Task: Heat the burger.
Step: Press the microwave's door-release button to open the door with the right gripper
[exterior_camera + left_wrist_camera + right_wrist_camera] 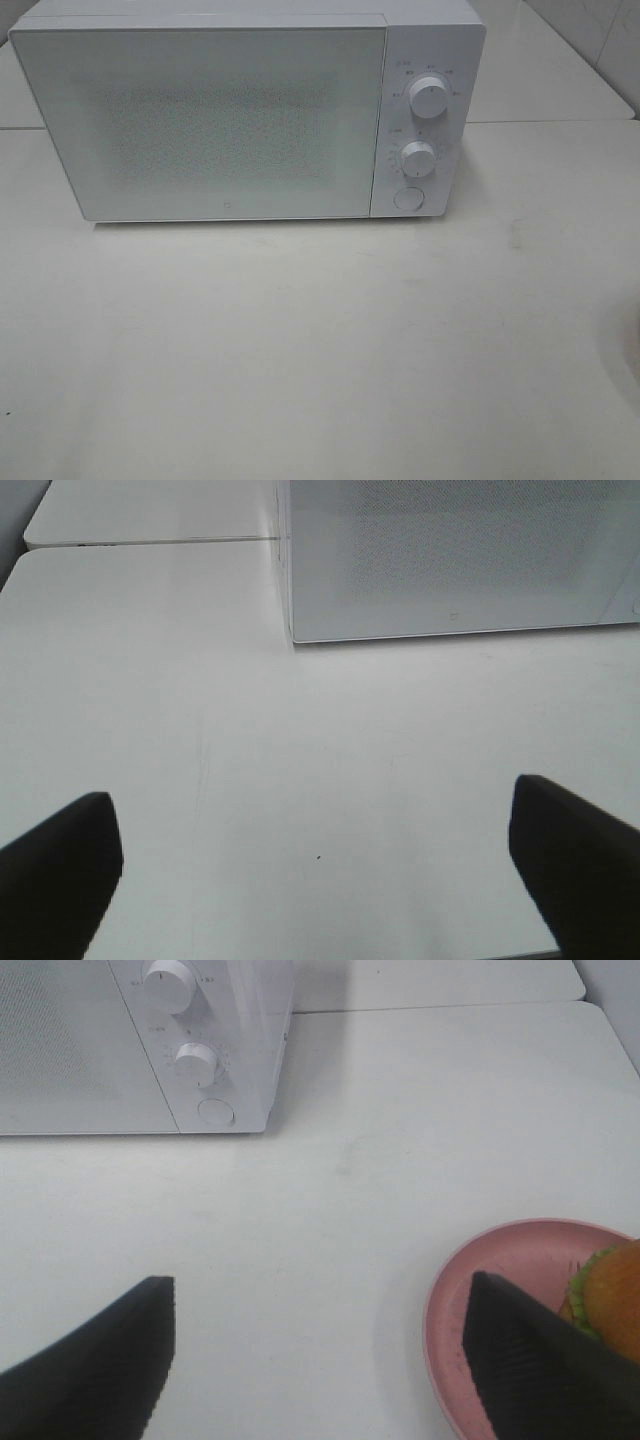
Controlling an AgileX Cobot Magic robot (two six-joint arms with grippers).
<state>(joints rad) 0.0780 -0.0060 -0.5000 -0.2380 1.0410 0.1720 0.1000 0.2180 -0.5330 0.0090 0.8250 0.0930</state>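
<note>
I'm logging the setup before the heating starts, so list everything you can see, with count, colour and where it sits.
microwave: one, white, door closed, at the back of the table
knobs: two, white, one above the other on the microwave's right panel
button: one, white, round, below the knobs
table: one, white, under everything
dish: one, pink, on the table, seen only from the right wrist
burger: one, orange-brown bun with green filling, on the dish
left gripper: one, black, open, empty, in front of the microwave
right gripper: one, black, open, empty, beside the dish
</note>
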